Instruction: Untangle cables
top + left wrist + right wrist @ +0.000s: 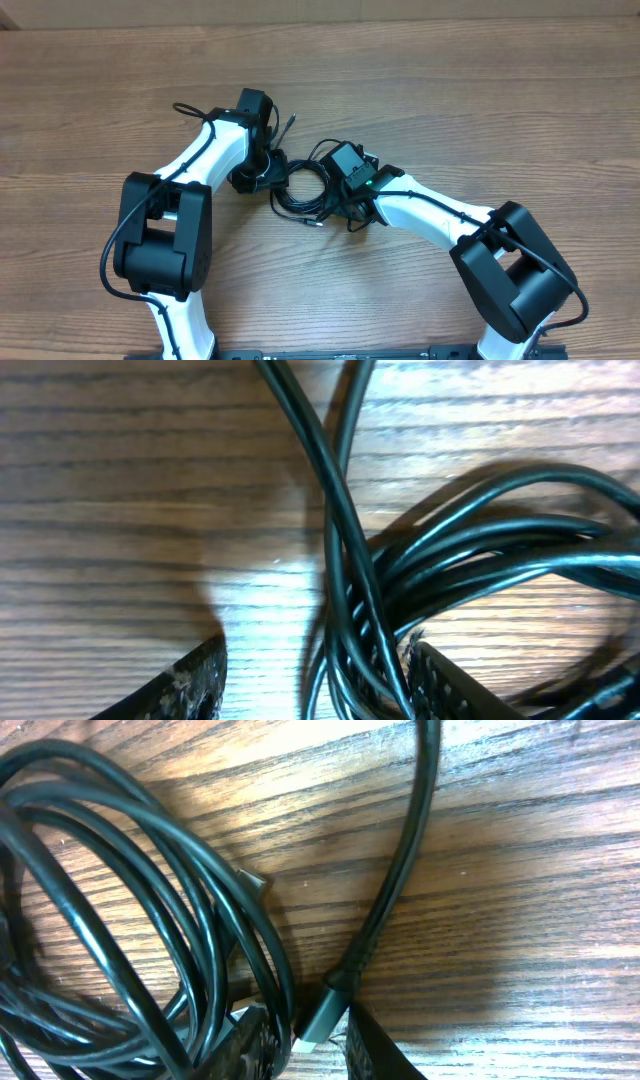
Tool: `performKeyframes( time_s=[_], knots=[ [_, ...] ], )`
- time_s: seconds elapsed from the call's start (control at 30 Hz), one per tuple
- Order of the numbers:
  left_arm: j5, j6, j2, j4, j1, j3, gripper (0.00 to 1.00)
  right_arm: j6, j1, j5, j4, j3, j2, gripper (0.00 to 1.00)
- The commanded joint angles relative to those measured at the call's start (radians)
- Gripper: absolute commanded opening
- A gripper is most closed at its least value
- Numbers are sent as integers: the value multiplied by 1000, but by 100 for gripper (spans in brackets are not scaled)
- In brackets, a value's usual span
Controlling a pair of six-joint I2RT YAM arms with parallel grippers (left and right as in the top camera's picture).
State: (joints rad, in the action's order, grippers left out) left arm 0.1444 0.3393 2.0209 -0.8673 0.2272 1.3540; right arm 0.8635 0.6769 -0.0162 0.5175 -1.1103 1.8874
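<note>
The left gripper (pixel 315 685) spread astride cables (pixel 480 530) — right gripper (pixel 305 1050) cropped, its pinch on plug (pixel 318 1015) unclear.

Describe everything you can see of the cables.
The cables are thin, glossy black cords, rubbery-looking, looped into one overlapping tangle lying on the wooden table. Several strands run between the open fingers of the left gripper. One end's dark, metal-tipped plug sits between the fingers of the right gripper.
</note>
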Motion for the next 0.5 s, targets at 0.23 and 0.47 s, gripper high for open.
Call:
performKeyframes(
  time_s=[0.23,0.47],
  knots=[
    [314,-249,14,-88,-93,35,58,4,3,-35,6,17,-27,22],
    [320,-238,14,-130,-124,19,47,4,3,-35,3,17,-27,23]
  ],
)
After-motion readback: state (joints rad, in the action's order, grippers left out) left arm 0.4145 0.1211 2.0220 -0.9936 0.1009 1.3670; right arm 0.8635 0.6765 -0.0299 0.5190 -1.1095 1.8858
